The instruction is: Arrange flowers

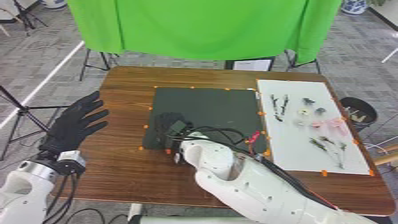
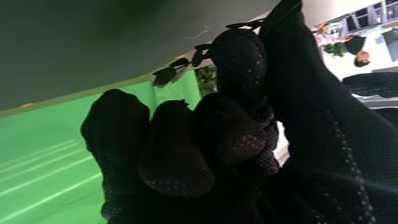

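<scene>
Above the dark mat (image 1: pixel 209 100) on the worktop (image 1: pixel 124 105), my right hand (image 1: pixel 171 125) had its fingers curled, pinching a dark-leaved sprig (image 2: pixel 165 76). Left hand (image 1: pixel 75 125): fingers straight, spread, at the worktop's left edge. Pink flowers (image 1: pixel 334 124) and leafy stems (image 1: pixel 320 144) lay on the white sheet (image 1: pixel 289 156).

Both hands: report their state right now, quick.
Left hand: open, fingers spread, nothing held.
Right hand: closed, thumb and fingers pinching a dark leafy sprig.
</scene>
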You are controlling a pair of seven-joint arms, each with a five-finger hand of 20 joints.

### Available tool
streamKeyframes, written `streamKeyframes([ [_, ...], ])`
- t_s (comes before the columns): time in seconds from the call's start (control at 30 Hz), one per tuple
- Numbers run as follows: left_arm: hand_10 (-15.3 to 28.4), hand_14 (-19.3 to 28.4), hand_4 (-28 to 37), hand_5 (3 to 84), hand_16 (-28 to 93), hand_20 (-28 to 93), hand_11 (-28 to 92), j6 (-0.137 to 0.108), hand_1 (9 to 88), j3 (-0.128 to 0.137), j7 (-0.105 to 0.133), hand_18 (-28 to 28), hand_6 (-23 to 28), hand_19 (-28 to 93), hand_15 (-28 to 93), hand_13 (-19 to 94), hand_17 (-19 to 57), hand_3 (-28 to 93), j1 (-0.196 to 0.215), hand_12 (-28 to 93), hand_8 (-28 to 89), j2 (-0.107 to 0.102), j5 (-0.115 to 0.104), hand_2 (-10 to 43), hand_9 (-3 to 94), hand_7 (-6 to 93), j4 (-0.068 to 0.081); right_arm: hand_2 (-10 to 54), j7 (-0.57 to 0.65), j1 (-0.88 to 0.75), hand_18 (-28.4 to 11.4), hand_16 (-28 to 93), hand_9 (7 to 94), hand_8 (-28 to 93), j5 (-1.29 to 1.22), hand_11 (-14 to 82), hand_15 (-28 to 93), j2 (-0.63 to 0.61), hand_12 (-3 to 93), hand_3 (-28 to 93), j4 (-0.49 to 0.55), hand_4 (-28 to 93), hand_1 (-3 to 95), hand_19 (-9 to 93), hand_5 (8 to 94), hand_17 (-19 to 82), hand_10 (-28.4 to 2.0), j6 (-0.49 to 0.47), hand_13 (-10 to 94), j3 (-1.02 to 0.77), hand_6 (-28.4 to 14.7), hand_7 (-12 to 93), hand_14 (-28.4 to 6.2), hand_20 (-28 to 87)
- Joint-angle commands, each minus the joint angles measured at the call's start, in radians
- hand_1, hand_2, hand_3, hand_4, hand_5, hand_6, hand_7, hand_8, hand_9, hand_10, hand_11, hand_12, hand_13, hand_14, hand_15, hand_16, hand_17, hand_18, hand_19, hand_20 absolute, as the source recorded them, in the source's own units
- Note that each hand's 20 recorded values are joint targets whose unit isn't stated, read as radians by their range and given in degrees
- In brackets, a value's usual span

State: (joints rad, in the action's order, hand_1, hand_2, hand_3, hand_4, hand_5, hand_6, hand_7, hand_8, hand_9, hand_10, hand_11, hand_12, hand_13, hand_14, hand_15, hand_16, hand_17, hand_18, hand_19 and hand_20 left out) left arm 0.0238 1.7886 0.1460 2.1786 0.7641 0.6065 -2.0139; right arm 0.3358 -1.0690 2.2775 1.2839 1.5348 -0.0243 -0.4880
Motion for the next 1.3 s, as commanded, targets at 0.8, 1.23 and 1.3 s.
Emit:
streamKeyframes([
  [0.8,9.9,13.0,-28.3,20.8,1,10,19,0.003,25.8,0.009,-0.001,19.9,3.5,39,29,12,-11.7,69,0.024,20,-11,0.015,0.014,-8.9,15.2,20.3,-0.006,-9.3,-0.108,0.029,-17.1,32,82.3,23,0.048,72.3,86,-0.042,43.0,90,-0.055,-17,39.2,93,72.6,57,-7.3,-0.107,81,-0.05,-1.7,56,-6.1,78],
  [1.23,9.9,13.1,-28.3,20.8,1,10,19,0.005,25.8,0.01,-0.006,19.9,3.5,39,29,12,-11.7,69,0.023,20,-11,0.017,0.014,-8.9,15.1,20.3,-0.002,-9.5,-0.105,-0.014,-17.6,32,81.9,21,0.021,71.0,85,-0.05,44.0,88,-0.02,-19,36.5,93,72.9,56,-7.7,-0.172,80,-0.087,0.0,55,-6.8,78],
  [1.3,9.9,13.1,-28.3,20.8,1,10,19,0.002,25.9,0.01,-0.006,19.9,3.5,39,29,12,-11.7,69,0.023,20,-11,0.017,0.013,-8.8,15.2,20.2,-0.002,-9.5,-0.113,-0.016,-18.0,33,81.7,20,0.016,70.4,85,-0.05,44.2,88,-0.019,-21,34.0,93,73.0,55,-8.0,-0.171,80,-0.088,0.3,55,-7.2,78],
])
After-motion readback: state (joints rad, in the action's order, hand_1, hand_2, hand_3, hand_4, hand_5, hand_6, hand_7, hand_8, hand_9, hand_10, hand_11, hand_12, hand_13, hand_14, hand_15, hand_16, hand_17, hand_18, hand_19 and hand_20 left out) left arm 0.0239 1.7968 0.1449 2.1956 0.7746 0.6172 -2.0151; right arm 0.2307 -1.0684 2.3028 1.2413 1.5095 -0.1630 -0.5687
